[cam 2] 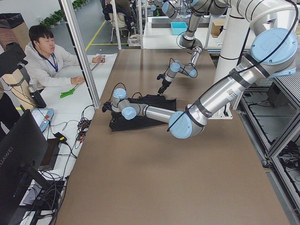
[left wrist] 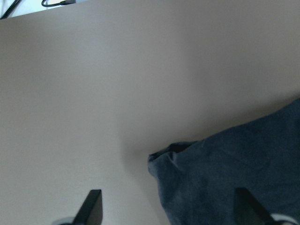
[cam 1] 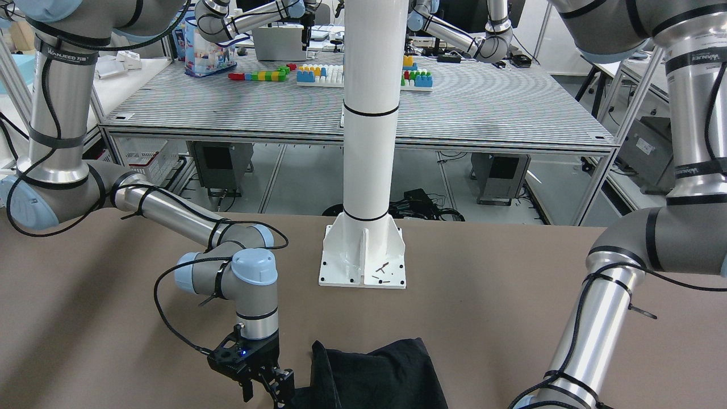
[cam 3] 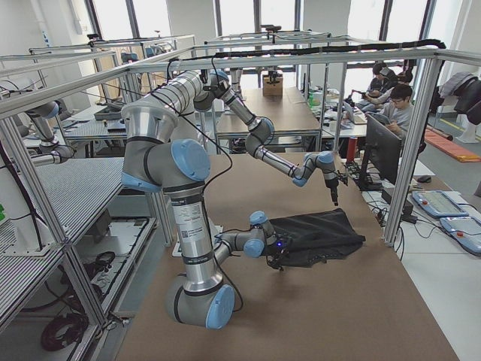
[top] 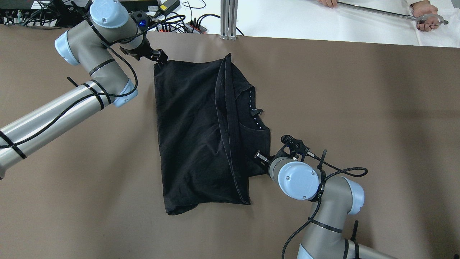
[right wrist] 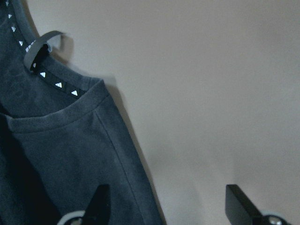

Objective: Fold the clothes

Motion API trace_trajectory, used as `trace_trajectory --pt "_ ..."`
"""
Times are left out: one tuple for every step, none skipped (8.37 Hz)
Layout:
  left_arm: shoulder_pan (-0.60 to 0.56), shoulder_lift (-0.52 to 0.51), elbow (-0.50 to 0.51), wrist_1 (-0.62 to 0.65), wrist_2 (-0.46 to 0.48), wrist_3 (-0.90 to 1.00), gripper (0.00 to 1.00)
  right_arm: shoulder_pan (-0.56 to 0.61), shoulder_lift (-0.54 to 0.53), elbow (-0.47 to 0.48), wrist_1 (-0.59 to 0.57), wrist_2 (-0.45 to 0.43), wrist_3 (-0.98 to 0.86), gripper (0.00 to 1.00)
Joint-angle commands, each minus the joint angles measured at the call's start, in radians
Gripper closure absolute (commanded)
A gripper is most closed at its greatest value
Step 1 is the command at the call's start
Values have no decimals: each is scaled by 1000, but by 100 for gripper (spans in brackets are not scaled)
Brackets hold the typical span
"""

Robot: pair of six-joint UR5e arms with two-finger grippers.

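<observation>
I have the shirt (top: 190,136) mid-bench (top: 359,108), long axis running from far edge to near edge. My left gripper (left wrist: 168,208) is wide and empty, straddling the shirt's far-left corner. My right gripper (right wrist: 164,206) is wide and empty at the collar-side edge. I judge the right better placed to grab.

Silver arms (top: 46,115), pale-blue joint caps (top: 298,180), black cables (top: 305,225) strapped on.
</observation>
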Motion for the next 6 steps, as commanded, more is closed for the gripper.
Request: trace_trajectory --pt "2 2 -1 -1 0 0 0 -49 11 -14 14 -16 62 36" --pt "2 2 -1 -1 0 -2 0 -50 21 -11 14 -19 90 61" --pt "5 4 -1 -1 0 -2 0 -50 26 -5 14 -19 101 88" --pt "5 4 -1 -1 0 -6 0 -50 25 1 14 -19 99 100" --pt "6 5 -2 -1 0 -9 0 -50 24 9 16 -19 98 100" --pt "11 5 -2 -2 0 -9 0 -49 8 32 16 -19 86 100"
